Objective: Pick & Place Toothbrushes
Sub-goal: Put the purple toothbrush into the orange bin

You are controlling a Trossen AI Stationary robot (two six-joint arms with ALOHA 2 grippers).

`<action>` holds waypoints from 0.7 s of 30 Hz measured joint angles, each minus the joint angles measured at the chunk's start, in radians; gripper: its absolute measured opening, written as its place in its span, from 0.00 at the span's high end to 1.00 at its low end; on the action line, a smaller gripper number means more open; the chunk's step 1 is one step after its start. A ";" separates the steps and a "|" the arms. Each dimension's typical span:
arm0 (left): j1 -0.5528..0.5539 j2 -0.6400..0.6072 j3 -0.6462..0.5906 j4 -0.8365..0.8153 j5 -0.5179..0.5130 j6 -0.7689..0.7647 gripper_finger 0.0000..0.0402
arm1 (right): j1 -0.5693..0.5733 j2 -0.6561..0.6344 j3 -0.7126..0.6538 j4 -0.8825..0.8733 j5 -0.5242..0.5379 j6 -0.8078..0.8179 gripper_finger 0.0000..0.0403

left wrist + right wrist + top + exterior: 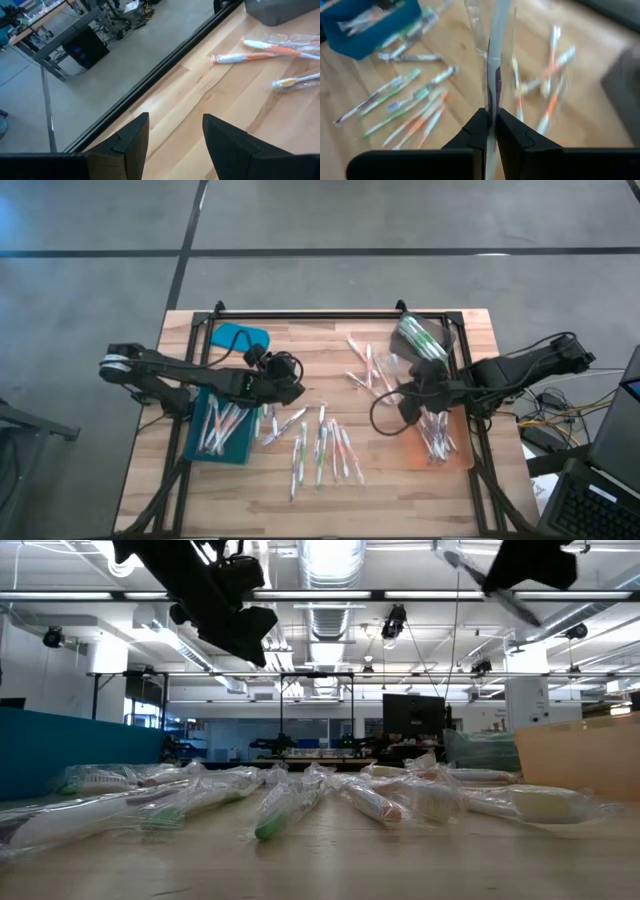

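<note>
Several wrapped toothbrushes (325, 445) lie loose on the middle of the wooden table (330, 335). More lie in a teal tray (222, 428) at the left and on an orange tray (440, 448) at the right. My right gripper (490, 114), just left of the orange tray (412, 402), is shut on one toothbrush (496, 55) in a clear wrapper. My left gripper (172, 122) hangs open by the teal tray's far right corner (290, 387), with nothing between its fingers. My right gripper pinches the wrapped toothbrush between its two fingers, near its middle. It sticks out on both sides of the fingertips, with a purple part (496, 82) just beyond them. The toothbrush is lifted clear of the table, and in the low view it slants below the gripper (498, 592).
A clear bin (425, 340) with green toothbrushes stands at the far right, and a teal lid (240, 337) lies at the far left. A black frame (330, 315) runs along the table's far edge and sides. Cables and gear (560, 410) sit off the table's right.
</note>
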 joint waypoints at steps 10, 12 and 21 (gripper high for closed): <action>0.000 0.000 -0.005 0.029 0.001 0.040 0.53 | 0.000 0.000 0.026 -0.269 -0.238 0.344 0.94; 0.000 0.000 -0.005 0.029 0.001 0.042 0.53 | 0.000 0.000 0.020 -0.304 -0.282 0.382 0.94; 0.000 0.000 -0.005 0.028 0.005 0.041 0.53 | -0.001 -0.001 0.006 -0.413 -0.356 0.495 0.94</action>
